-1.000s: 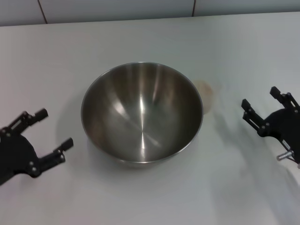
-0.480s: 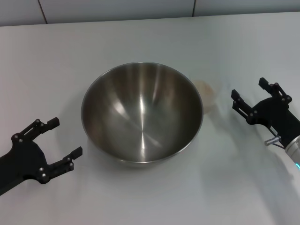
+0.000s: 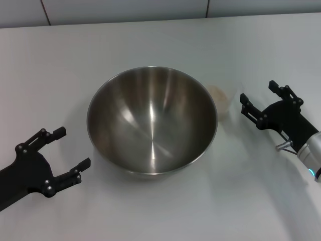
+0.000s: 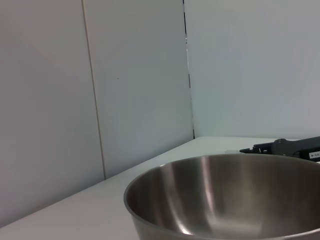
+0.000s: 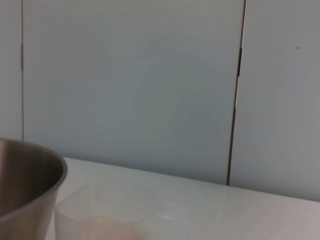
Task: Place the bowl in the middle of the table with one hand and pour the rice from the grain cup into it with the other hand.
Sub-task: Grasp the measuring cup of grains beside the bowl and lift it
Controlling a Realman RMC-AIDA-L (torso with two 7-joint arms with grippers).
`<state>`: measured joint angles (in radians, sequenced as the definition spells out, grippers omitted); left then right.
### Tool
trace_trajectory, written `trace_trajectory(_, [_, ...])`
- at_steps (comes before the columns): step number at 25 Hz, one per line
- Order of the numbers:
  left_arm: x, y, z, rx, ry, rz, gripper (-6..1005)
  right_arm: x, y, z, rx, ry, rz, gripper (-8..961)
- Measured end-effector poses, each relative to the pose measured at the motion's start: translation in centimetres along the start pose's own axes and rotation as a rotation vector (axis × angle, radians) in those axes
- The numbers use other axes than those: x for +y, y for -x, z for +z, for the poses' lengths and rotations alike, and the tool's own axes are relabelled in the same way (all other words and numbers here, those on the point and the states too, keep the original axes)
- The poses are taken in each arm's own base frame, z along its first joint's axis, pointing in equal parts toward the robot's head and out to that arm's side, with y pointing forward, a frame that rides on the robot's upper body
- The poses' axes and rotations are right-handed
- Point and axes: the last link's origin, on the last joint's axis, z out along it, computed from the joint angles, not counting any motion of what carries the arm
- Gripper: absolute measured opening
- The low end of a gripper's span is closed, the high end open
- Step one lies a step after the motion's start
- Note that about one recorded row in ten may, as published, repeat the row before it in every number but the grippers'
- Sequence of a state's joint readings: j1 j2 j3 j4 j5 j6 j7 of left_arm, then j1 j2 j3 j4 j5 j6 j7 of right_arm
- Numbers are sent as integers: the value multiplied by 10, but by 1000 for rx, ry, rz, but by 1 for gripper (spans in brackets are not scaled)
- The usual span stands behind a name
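While spread wide, right pincer (image 3: 257, 99) faces grain cup (image 3: 221, 101).

White-grey table (image 3: 150, 40) with steel bowl (image 3: 152, 122) at centre, clear grain cup (image 3: 220, 100) of rice just beside it.

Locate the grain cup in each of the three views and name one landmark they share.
Head view: the grain cup stands upright just right of the bowl, between it and the open right gripper.
Left wrist view: not visible; the bowl fills the foreground.
Right wrist view: the grain cup is at the lower edge, beside the bowl.
Shared landmark: the bowl.
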<state>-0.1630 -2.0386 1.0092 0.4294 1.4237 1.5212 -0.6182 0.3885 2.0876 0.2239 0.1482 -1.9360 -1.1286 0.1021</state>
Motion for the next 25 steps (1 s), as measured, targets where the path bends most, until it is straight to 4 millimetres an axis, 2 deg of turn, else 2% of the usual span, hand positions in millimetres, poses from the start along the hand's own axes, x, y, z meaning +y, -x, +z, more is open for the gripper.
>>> trace_trajectory(25, [-2,0,4,-7,6,7,871,2,12,21,-8,32,-23,801])
